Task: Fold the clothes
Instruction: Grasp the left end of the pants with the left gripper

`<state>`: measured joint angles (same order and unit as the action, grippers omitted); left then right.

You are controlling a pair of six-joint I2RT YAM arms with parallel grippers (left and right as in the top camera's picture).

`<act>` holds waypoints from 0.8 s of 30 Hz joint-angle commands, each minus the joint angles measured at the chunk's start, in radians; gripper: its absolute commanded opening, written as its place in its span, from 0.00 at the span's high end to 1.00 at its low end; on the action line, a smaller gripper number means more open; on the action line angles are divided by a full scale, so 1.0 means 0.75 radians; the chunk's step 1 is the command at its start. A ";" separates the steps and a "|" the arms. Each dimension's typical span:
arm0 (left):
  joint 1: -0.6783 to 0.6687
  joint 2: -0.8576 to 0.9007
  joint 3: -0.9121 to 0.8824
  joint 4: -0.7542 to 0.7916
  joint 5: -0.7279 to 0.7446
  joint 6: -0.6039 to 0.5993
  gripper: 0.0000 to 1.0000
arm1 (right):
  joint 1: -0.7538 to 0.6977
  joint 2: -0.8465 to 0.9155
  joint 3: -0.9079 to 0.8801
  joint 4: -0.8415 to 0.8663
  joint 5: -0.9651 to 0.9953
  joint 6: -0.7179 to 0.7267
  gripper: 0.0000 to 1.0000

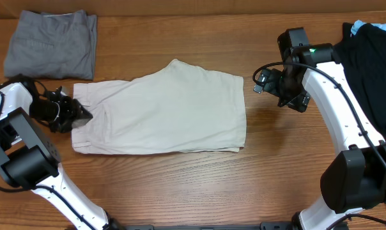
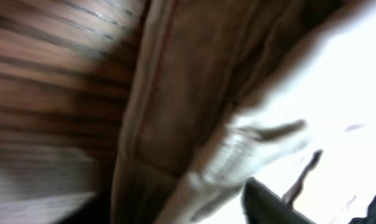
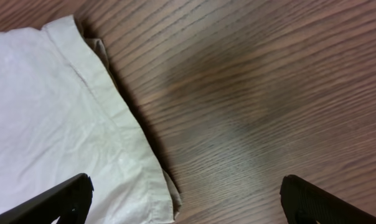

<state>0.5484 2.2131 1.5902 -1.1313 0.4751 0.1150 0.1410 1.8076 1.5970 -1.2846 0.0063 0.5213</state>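
Overhead: even, bright, sharp; thin soft shadow along khaki shorts (image 1: pixel 161 108) edges. Left wrist: heavy blur, shorts partly blown out white, fold beside that dim. Right wrist: sharp; diffuse shadow on counter (image 3: pixel 250 93) beside shorts.

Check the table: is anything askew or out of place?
On the beige shorts the layers are misaligned: at the right hem the under layer pokes out past the top one. The black garment lies bunched and unfolded at the right edge of the table, unlike the folded grey shorts.
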 commanded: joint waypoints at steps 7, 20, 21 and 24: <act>-0.039 0.049 0.051 -0.102 -0.049 -0.058 0.96 | 0.004 -0.004 0.011 -0.001 0.003 -0.007 0.00; -0.080 -0.351 0.362 -0.325 -0.308 -0.294 0.96 | 0.004 -0.004 0.011 0.013 0.131 -0.006 0.00; -0.090 -0.385 0.368 -0.335 -0.309 -0.305 0.96 | 0.004 -0.004 0.011 0.017 0.130 -0.006 0.00; -0.158 -0.490 0.371 -0.387 -0.310 -0.310 0.96 | 0.004 -0.004 0.011 0.046 0.130 -0.006 0.00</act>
<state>0.4786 1.9404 1.8404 -1.3903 0.2646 -0.0807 0.1410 1.8076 1.5970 -1.2644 0.0868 0.5194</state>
